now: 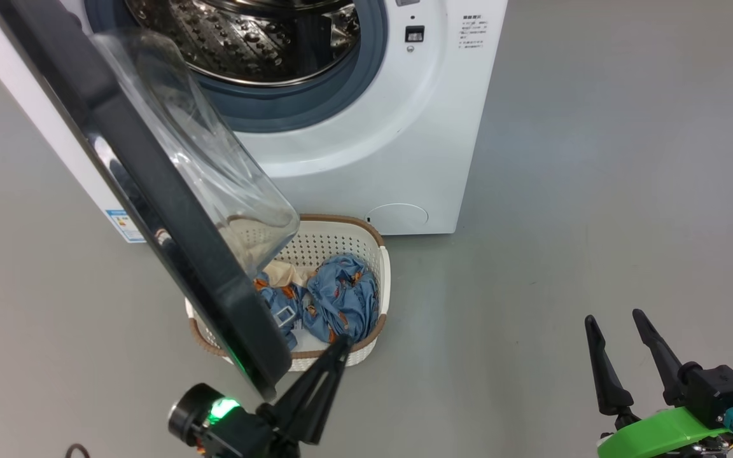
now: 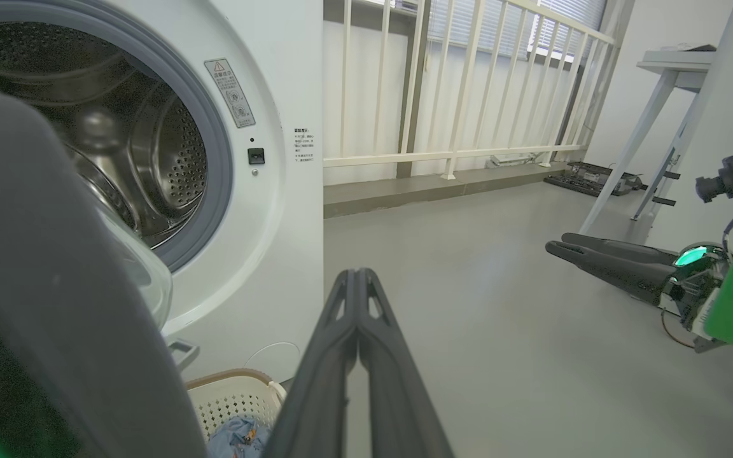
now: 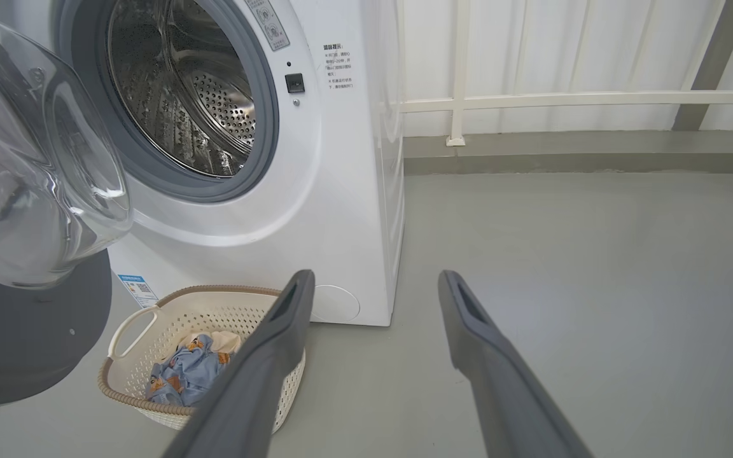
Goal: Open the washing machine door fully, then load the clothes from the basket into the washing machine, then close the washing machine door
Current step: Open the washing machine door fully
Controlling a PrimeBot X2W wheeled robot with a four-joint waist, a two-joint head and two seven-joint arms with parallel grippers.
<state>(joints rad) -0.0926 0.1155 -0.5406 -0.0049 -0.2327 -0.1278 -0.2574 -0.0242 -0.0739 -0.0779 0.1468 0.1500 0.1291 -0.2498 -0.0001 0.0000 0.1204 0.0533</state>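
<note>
One washing machine (image 1: 373, 146) stands on the grey floor (image 1: 595, 191). Its single door (image 1: 150, 191) is swung out to the robot's left, and the steel drum (image 1: 258, 38) behind it holds no laundry. The door's clear glass bowl hangs over the left part of the one basket (image 1: 384, 267), which sits on the floor just before the machine's front. The clothes (image 1: 341, 299) lie inside the basket: a heap of blue printed fabric and one cream piece. How many blue garments there are I cannot tell.

There are two grippers with two fingers each. The left gripper (image 1: 340, 346) has its fingers pressed together on nothing, the tip at the basket's near rim beside the door's lower edge. The right gripper (image 1: 613, 316) is well apart to the right over bare floor, its fingers spread wide and empty.
</note>
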